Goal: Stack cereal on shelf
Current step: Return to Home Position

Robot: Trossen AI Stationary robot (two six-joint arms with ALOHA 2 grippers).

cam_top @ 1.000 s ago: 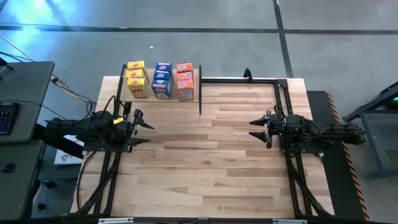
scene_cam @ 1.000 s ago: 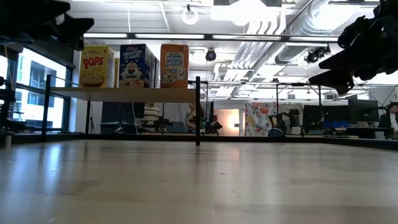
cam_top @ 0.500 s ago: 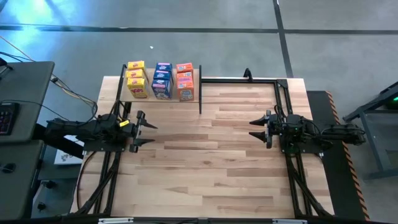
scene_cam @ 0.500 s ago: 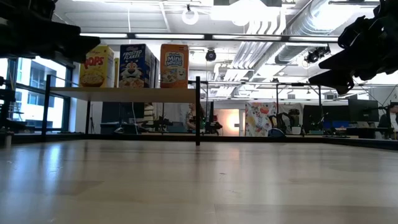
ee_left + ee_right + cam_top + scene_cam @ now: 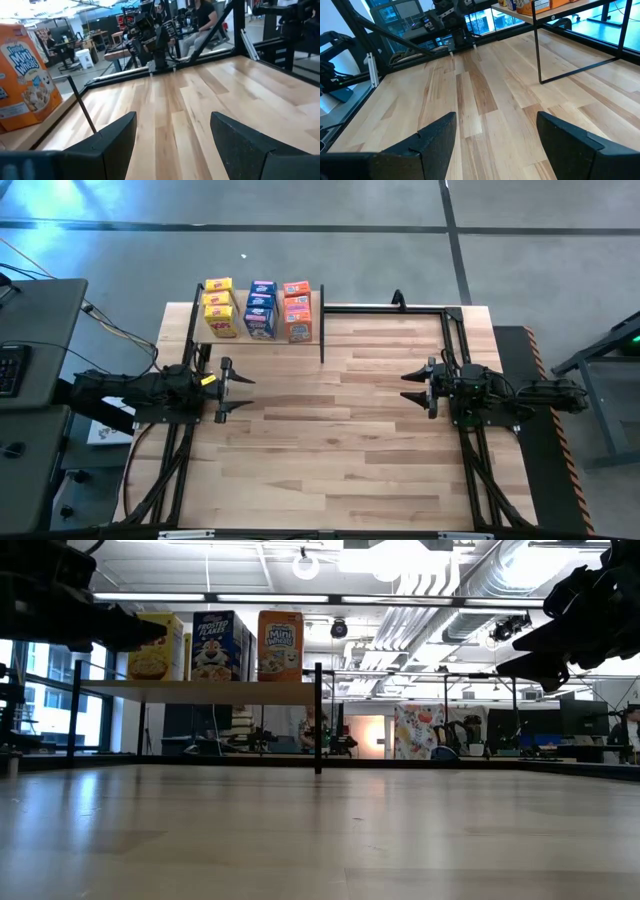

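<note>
The cereal boxes (image 5: 258,308) stand upright on the shelf (image 5: 262,338) at the table's far left: yellow, blue and orange columns, their fronts showing in the low view (image 5: 215,644). An orange box (image 5: 22,80) shows in the left wrist view. My left gripper (image 5: 243,391) hangs open over the table's left side, nearer than the shelf, fingers pointing right. My right gripper (image 5: 408,386) hangs open over the table's right side, fingers pointing left. Neither holds anything.
A black metal frame (image 5: 385,307) runs along the table's far edge and down both sides. The shelf's thin black posts (image 5: 318,718) stand on the wood. Bare tabletop (image 5: 330,430) lies between the two grippers. A person sits in the room beyond (image 5: 205,20).
My left gripper has moved toward the table's right and a little toward its near edge, away from the shelf, and has come lower in the low view. It stays open. The boxes and my right arm have kept still.
</note>
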